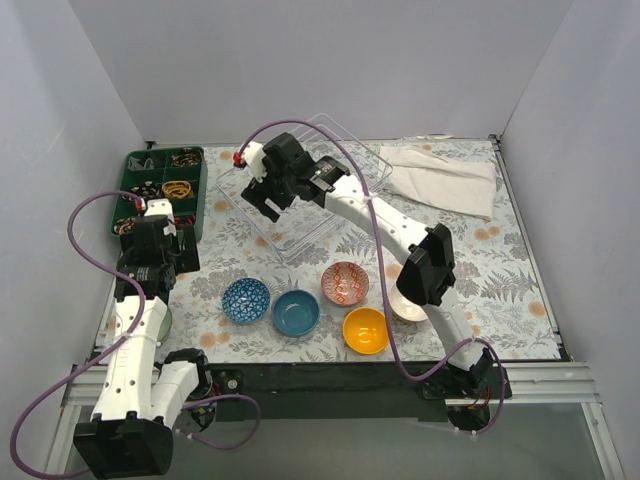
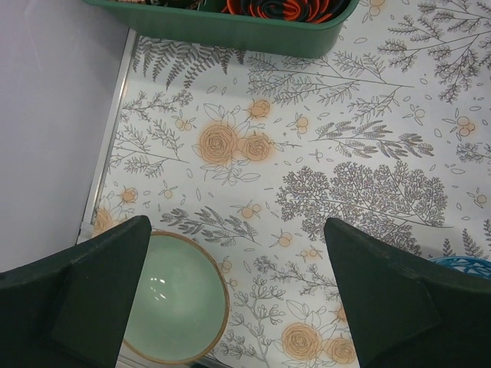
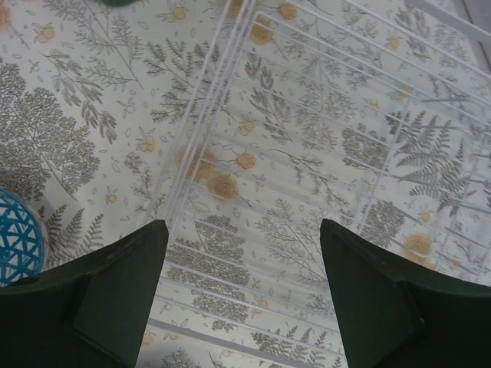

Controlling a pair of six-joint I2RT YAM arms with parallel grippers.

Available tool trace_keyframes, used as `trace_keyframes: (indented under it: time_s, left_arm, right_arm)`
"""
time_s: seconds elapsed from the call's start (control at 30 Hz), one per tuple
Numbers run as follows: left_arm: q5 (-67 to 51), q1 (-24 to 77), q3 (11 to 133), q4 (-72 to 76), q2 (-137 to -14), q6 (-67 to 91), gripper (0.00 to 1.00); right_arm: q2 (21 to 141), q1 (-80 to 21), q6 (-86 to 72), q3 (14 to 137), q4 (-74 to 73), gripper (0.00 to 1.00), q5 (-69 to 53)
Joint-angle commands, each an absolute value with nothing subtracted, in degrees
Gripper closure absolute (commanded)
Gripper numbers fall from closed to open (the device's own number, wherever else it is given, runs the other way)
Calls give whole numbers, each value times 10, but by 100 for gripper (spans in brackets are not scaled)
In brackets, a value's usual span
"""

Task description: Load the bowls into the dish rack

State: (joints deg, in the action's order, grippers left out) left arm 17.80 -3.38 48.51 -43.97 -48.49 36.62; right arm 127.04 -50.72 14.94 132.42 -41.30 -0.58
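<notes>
Two spread, empty grippers: the right gripper [image 3: 242,299] hangs over the white wire rack [image 1: 300,236], the left gripper [image 2: 238,307] just beside a green bowl [image 2: 175,297]. Blue-patterned bowl [image 1: 246,300], teal bowl [image 1: 296,312], red-patterned bowl [image 1: 345,283] and orange bowl [image 1: 366,330] sit clustered near the rack, outside it.

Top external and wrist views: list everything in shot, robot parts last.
Blue-patterned round bowl: one, blue-white, front centre-left.
Plain teal-blue round bowl: one, teal, right of it.
Red-patterned round bowl: one, red-white, behind the teal one.
Orange-yellow round bowl: one, orange, front centre.
White round bowl: one, white, partly behind the right arm.
Pale green round bowl: one, green, near left edge.
White wire dish rack: one, white, back centre, no bowl seen inside.
Dark green compartment tray: one, green, back left.
White folded cloth: one, white, back right.
Left arm: one, white-black, jaws open beside the pale green bowl.
Right arm: one, white-black, over the rack, jaws open.
</notes>
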Motion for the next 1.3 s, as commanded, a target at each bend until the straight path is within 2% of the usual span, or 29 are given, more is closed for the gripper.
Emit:
trace_keyframes:
  time_s: [0.0, 0.3, 0.4, 0.43, 0.5, 0.7, 0.73, 0.83, 0.97, 1.07, 1.27]
  left_arm:
    - [176, -49, 480, -453, -475, 378, 2]
    - [166, -53, 484, -454, -484, 374, 2]
    - [165, -53, 483, -454, -484, 374, 2]
    - [164, -53, 483, -454, -485, 373, 2]
    - [162, -53, 484, -454, -486, 372, 2]
    - [156, -53, 486, -453, -483, 369, 2]
    - [155, -53, 486, -452, -483, 369, 2]
    - [142, -53, 483, -449, -484, 364, 2]
    - [127, -53, 476, -442, -483, 352, 2]
    - [123, -53, 467, -430, -482, 337, 2]
    - [97, -53, 457, -415, -483, 330, 2]
  right_arm:
    - [1299, -542, 142, 1362, -388, 12, -26]
    - [1356, -550, 134, 1379, -381, 17, -15]
    - [1370, -554, 138, 1378, -381, 23, -4]
    - [1372, -555, 141, 1376, -380, 29, -3]
    - [1376, -555, 142, 1373, -381, 35, -3]
    - [1362, -558, 163, 1347, -382, 67, 25]
    - [1356, -558, 167, 1342, -384, 78, 25]
    - [1323, -558, 185, 1304, -399, 99, 15]
    - [1254, -558, 211, 1219, -424, 99, -20]
    - [1174, -558, 251, 1102, -425, 99, -58]
    - [1079, -552, 333, 961, -423, 99, -22]
